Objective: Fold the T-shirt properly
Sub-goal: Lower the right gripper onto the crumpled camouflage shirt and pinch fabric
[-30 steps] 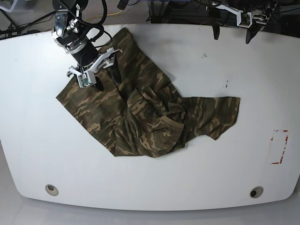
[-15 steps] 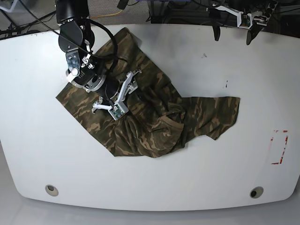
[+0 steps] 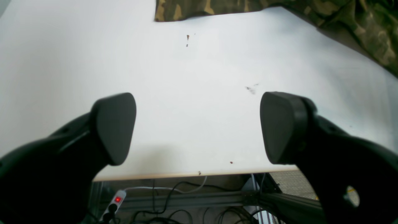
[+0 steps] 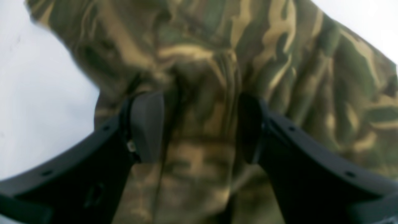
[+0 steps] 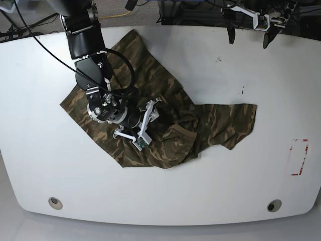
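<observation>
Sweeping across the shirt [image 5: 155, 120] since a moment ago, the right claw [image 4: 199, 124] now sits low over its crumpled middle, jaws spread with a ridge of cloth between them, nothing pinched. Far from the cloth, the left claw [image 3: 199, 127] hangs wide open above the bare table [image 3: 199, 93] edge.

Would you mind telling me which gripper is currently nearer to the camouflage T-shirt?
The right. The right gripper hangs directly over the middle of the camouflage T-shirt, jaws apart either side of a fold. The left gripper sits at the table's far edge, well clear of the cloth, jaws wide open.
</observation>
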Available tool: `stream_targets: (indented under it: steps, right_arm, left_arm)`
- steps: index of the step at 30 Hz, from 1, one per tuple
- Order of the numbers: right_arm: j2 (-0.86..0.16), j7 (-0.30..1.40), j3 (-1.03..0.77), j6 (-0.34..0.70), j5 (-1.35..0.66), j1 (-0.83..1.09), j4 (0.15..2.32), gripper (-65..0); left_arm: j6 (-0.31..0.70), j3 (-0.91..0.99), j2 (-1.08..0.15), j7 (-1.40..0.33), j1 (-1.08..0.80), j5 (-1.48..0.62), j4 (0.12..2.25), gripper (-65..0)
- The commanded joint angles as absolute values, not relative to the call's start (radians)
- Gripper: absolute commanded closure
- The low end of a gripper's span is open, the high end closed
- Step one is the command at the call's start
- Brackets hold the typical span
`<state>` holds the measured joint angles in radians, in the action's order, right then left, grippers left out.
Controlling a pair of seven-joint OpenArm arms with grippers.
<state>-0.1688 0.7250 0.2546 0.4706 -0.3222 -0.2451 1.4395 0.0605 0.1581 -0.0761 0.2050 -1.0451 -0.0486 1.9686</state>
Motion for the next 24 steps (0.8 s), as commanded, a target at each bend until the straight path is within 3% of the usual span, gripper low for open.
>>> stream_targets:
  steps: [1, 13, 24]
  right_arm:
    - [-0.157, 0.7, 0.249, 0.47, -0.332, -0.294, 1.392, -37.1]
    - [-0.15, 0.661, 0.251, 0.47, -0.326, -0.367, 1.237, -36.8]
    - [-0.15, 0.665, 0.251, 0.47, -0.325, -0.315, 1.28, -36.5]
  left_arm:
    - [0.054, 0.162, -0.079, 0.232, -1.059, -0.05, 1.975, -59.9]
    - [0.053, 0.162, -0.079, 0.232, -1.024, -0.05, 1.974, -59.9]
    - [0.054, 0.162, -0.082, 0.193, -1.001, -0.05, 1.975, -59.9]
